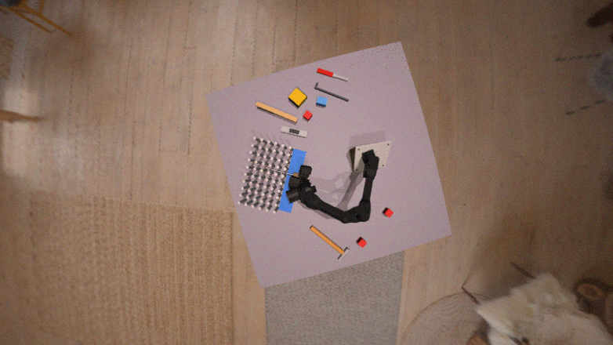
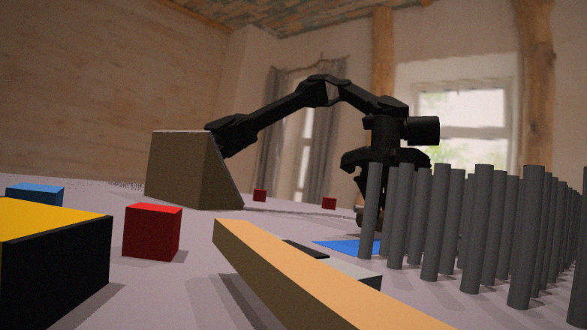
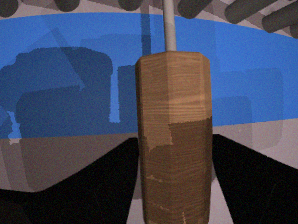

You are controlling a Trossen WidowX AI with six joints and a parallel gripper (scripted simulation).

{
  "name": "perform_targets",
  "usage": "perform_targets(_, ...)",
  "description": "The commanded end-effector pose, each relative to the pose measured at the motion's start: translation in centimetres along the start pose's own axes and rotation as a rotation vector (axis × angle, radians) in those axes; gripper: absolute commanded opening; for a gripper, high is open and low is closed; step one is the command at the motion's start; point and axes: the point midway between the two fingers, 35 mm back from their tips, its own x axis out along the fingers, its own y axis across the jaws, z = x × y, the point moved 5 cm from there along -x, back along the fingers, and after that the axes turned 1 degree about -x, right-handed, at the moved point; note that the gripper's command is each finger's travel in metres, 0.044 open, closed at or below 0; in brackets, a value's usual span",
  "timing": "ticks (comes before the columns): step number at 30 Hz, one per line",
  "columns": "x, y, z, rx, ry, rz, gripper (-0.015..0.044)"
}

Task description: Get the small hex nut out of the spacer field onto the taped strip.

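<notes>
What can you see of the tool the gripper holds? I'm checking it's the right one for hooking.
The tool has a thick faceted wooden handle, clamped in the gripper, and a thin pale metal rod running straight from its end. It lies about level over the blue taped strip, with the rod reaching in between the grey spacers. Its tip is hidden, so no hook shows.

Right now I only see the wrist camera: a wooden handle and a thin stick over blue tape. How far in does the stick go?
Observer: From the top, the rod runs from the hand, shut on the wooden handle, most of the way across the spacer field.
Operator: Did any posts fall over?
Observer: No. From the side, the spacers all stand upright.
Operator: Is another tool nearby?
Observer: Yes, an orange-handled tool lies outside the field, beside the arm.
</notes>
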Motion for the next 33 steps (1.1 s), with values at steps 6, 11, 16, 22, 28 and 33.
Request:
perform_targets(6,0.8,-0.1,-0.2,0.013,-0.001,-0.004,0.0)
perform_targets(11,0.8,-0.1,-0.4,0.013,-0.001,-0.004,0.0)
perform_targets(16,0.7,0.0,-0.7,0.012,-0.001,-0.004,0.0)
perform_targets(22,0.6,0.0,-1.0,0.012,-0.001,-0.003,0.0)
perform_targets(28,0.5,0.0,-1.4,0.012,-0.001,-0.003,0.0)
perform_targets(33,0.4,0.0,-1.7,0.012,-0.001,-0.003,0.0)
